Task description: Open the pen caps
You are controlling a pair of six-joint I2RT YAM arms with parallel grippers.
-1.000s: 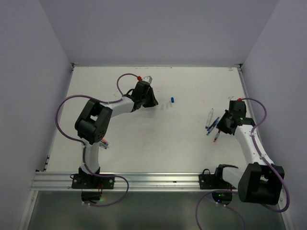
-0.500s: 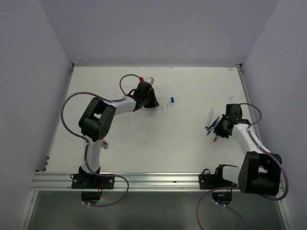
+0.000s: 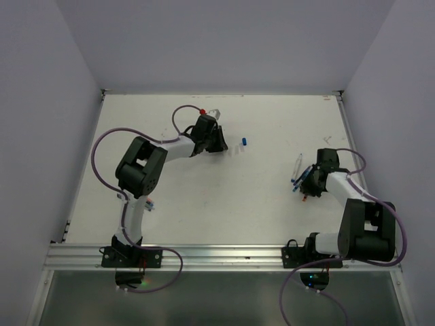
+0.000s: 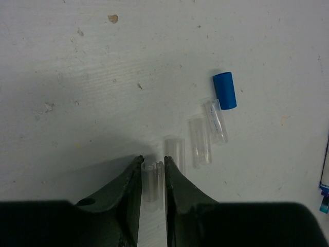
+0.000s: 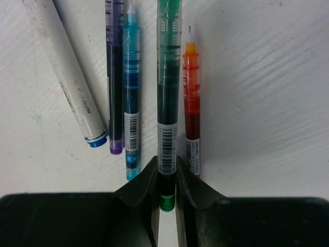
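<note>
My left claw (image 4: 152, 160) sits low over the white table (image 4: 77, 62), out toward its far left-centre. One clear cap (image 4: 152, 180) lies between the two fingers, which flank it closely on both sides. Whether they pinch it or merely stand beside it I cannot tell.

Just to its right lie a second clear cap (image 4: 175, 149), a third clear cap (image 4: 199, 141) and a fourth clear cap (image 4: 216, 121) in a slanting row. The blue cap (image 4: 224, 90) ends the row. All of them are off their pens, near one another and flat on the table.

I judge these caps to be nearly weightless, hard, smooth and round — quick to roll, and quick to squirt out of a hard pinch. The place to take one is across its round wall near mid-length, with a light squeeze, since the thin clear plastic may crack.

Well apart on the right lie a white pen (image 5: 64, 72), a purple pen (image 5: 114, 77) and a teal pen (image 5: 130, 87), side by side. Next comes the green pen (image 5: 168, 77), with my right claw (image 5: 167, 164) clamped on its tail end. An orange pen (image 5: 191, 103) lies just beside it.

The teal and orange pens show bare tips. The green pen's far end runs out of view, so I cannot say whether its cap is on. If it is, I expect a snug push fit — hold the stiff barrel firmly and pull straight along it.
</note>
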